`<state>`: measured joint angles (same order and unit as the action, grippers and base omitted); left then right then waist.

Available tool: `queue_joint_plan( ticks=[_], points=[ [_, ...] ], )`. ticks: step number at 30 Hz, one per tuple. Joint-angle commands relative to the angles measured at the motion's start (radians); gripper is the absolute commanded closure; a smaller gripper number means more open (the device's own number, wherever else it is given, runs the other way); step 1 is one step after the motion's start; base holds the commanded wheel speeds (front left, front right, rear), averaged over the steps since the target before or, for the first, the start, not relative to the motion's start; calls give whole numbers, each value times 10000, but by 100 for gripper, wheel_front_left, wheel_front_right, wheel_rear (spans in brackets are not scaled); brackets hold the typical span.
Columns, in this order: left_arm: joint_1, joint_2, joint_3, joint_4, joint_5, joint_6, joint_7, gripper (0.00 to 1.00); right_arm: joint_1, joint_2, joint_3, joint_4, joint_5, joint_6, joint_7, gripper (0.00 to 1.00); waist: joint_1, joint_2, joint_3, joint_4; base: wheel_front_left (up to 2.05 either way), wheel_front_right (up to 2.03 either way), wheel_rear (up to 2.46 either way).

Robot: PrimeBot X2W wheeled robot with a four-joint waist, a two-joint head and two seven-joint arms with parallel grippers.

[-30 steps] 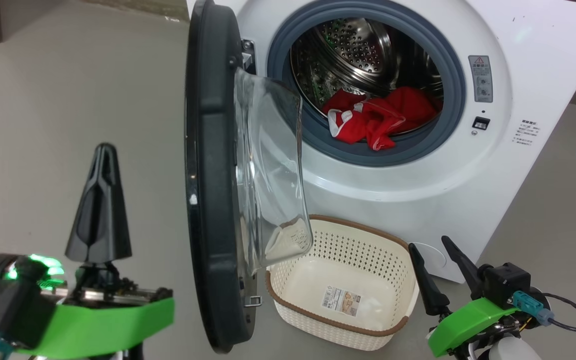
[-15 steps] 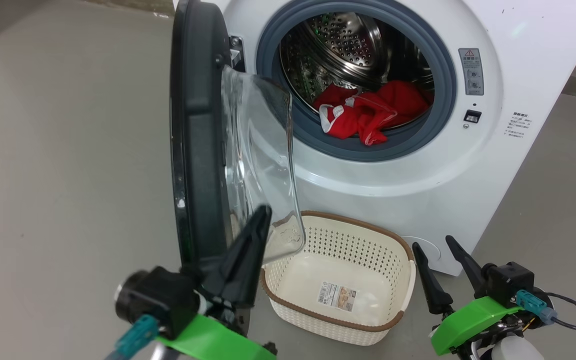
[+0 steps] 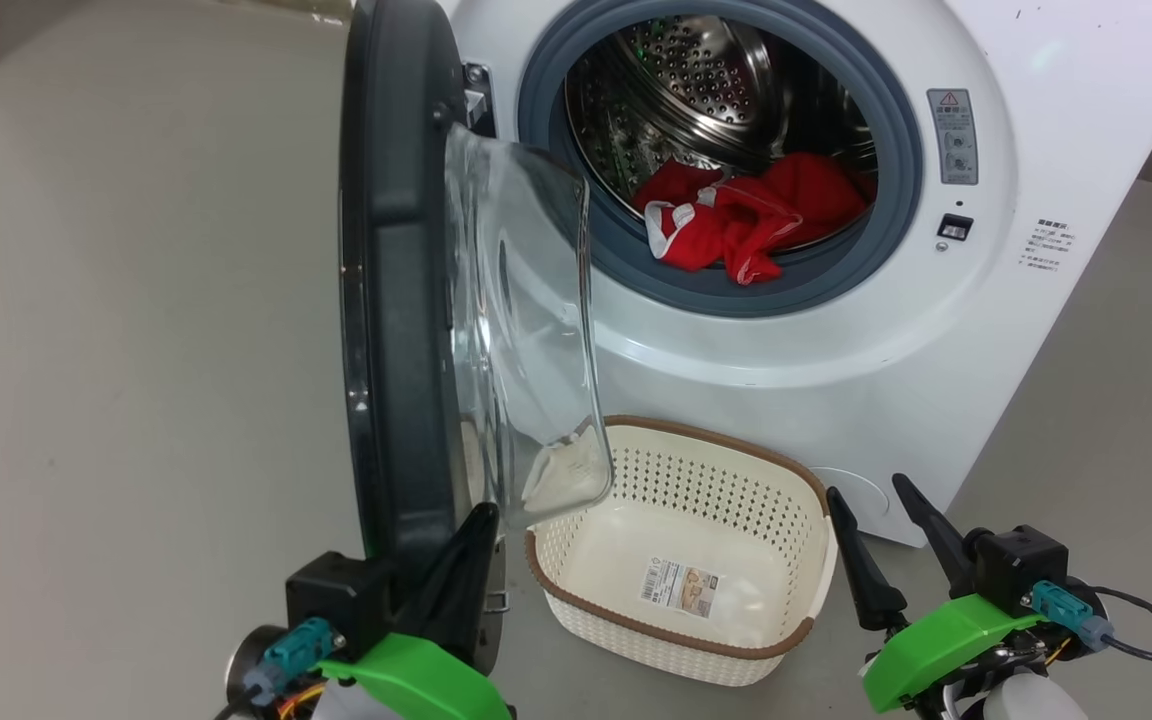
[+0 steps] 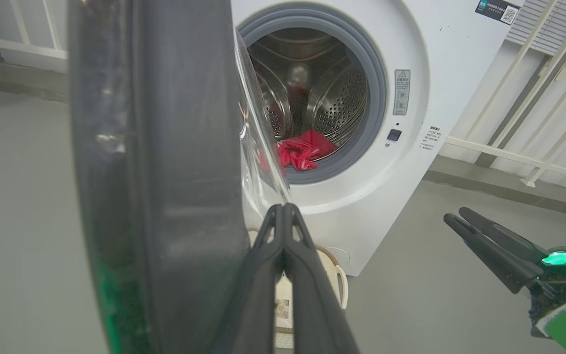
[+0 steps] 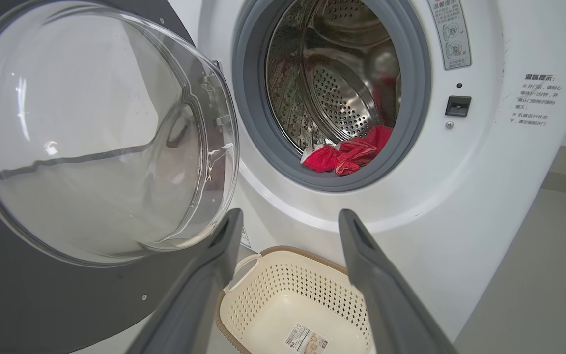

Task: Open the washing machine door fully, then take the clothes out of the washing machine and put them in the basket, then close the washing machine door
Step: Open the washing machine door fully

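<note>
The left pincer (image 3: pixel 483 522) is clenched, its two dark fingers pressed together on nothing. Its tip is up by the inner side of the washing machine door (image 3: pixel 396 250), near the lower edge; whether it touches the black rim I cannot tell. The door stands open, almost edge-on, and its clear glass bowl (image 3: pixel 526 320) bulges out just above that pincer and to its right. The right pincer (image 3: pixel 864 487) is released, fingers spread wide, low in front of the washing machine (image 3: pixel 1036 150). The basket (image 3: pixel 736 455) sits on the floor (image 3: pixel 136 300) between the two pincers, just beside the right one. The red clothes (image 3: pixel 736 225) lie in the steel drum (image 3: pixel 706 80), above and beyond both pincers and well apart from them.
</note>
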<state>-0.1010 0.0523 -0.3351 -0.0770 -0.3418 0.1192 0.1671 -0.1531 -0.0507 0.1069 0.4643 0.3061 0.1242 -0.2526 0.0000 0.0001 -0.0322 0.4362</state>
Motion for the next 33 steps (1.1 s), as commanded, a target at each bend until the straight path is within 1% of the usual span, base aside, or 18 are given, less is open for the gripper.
queue_joint_plan(
  ticks=[1, 7, 11, 18, 22, 28, 33],
  points=[
    [-258, 132, 440, -167, 2, 147, 43, 100, -410, 5, 156, -199, -77, 65, -91, 0, 0, -1, 1, 35, 0, 0, 0],
    [-211, 281, 737, -69, 1, 422, 92, 100, -360, 5, 147, -175, -79, 65, -91, 0, 0, -1, -21, 148, 0, 0, 0],
    [-154, 399, 1194, -153, -159, 646, -2, 100, -341, 5, 202, -160, -56, 65, -91, 0, 0, -1, -29, 212, 0, 0, 0],
    [-61, 860, 2084, -143, -322, 1027, -12, 100, -475, 5, 287, -61, -134, 65, -91, 0, 0, -1, 34, 284, 0, 0, 0],
    [-50, 1193, 2500, -30, -222, 1254, -57, 100, -553, 5, 243, -58, -324, 65, -91, 0, 0, -1, 120, 334, 0, 0, 0],
    [-340, 1645, 3139, 572, -361, 1338, -186, 100, -688, 5, 265, 45, -571, 65, -91, 0, 0, -1, 212, 395, 0, 0, 0],
    [-621, 1898, 3521, 1197, -591, 1226, -414, 100, -796, 5, 252, 66, -726, 65, -91, 0, 0, -1, 304, 398, 0, 0, 0]
  ],
)
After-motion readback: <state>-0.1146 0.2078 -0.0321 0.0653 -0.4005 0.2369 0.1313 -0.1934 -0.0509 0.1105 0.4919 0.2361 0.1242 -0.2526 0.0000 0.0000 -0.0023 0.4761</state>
